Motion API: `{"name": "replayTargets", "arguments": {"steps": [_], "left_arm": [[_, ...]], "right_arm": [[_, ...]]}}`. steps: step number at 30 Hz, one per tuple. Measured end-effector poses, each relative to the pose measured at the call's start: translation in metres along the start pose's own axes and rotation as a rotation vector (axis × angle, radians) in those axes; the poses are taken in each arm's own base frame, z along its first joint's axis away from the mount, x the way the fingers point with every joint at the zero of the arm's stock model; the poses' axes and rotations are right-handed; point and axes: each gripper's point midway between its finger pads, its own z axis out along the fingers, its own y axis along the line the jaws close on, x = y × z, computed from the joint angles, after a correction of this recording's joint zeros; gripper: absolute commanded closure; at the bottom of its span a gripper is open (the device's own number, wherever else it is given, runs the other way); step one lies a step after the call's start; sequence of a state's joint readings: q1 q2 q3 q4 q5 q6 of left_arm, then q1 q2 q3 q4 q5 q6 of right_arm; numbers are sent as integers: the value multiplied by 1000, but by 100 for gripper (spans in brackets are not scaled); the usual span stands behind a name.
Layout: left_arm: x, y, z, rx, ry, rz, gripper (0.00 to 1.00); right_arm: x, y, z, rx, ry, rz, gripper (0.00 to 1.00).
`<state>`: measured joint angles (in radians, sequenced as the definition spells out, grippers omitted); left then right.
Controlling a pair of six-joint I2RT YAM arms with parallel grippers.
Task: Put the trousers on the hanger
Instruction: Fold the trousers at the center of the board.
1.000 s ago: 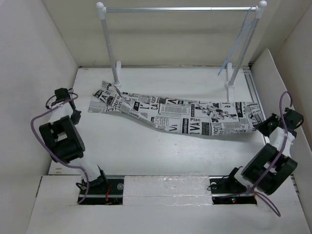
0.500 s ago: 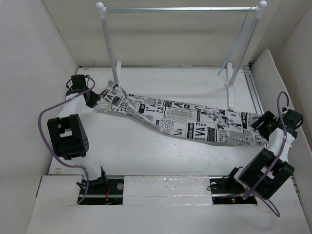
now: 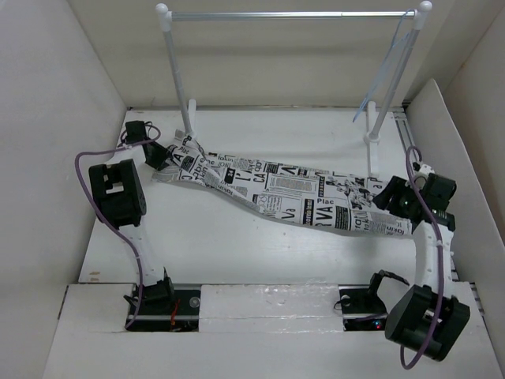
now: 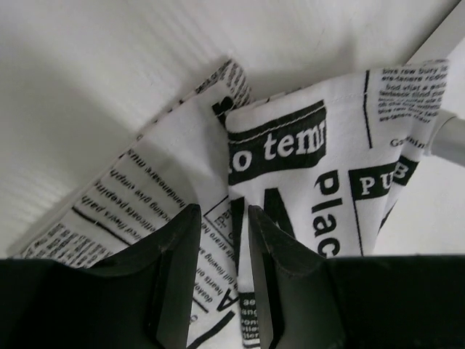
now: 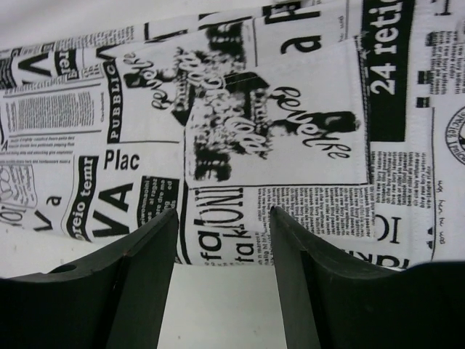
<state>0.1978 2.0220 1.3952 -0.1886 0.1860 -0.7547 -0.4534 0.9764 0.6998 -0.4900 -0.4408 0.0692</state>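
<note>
The trousers [image 3: 292, 193] lie flat across the table from left to right. My left gripper [image 3: 164, 158] is at their left end. In the left wrist view its fingers stand a narrow gap apart [image 4: 218, 214] just over a folded edge of the trousers [image 4: 283, 156], with cloth showing between them. My right gripper [image 3: 392, 197] hovers open over the right end. In the right wrist view it [image 5: 224, 211] straddles the near edge of the trousers [image 5: 276, 138], holding nothing. The pale-blue hanger [image 3: 385, 67] hangs from the right end of the rack's bar.
The white rack [image 3: 292, 14] stands at the back. Its left post [image 3: 183, 87] rises beside the trousers' left end and shows in the left wrist view [image 4: 447, 134]. Its right post foot [image 3: 371, 142] stands just behind the trousers. White walls enclose the table.
The left arm has swung back and right to the trousers' left end. The right gripper has moved left over the right end. The trousers slid a little right and nearer early on.
</note>
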Motion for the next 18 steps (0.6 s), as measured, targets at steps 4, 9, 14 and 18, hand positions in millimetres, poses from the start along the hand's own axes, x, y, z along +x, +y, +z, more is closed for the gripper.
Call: {"name": "replayTargets", "arguments": {"steps": [4,9,14,18], "left_arm": [[-7,-10,5,34,-16,-4,71],[-15,-19,12,60,-31,-7,73],[-12,-16,22,59,-17,-18,83],[-13,-17,24,61,-19,-22,100]], "right_arm": [[10,11,-5,-36,6,-48,41],[18,18,-7,-67,14,-59,41],[19,21,-6,-81,18,-66,41],[19,22,-6,-91,20,-68,42]]}}
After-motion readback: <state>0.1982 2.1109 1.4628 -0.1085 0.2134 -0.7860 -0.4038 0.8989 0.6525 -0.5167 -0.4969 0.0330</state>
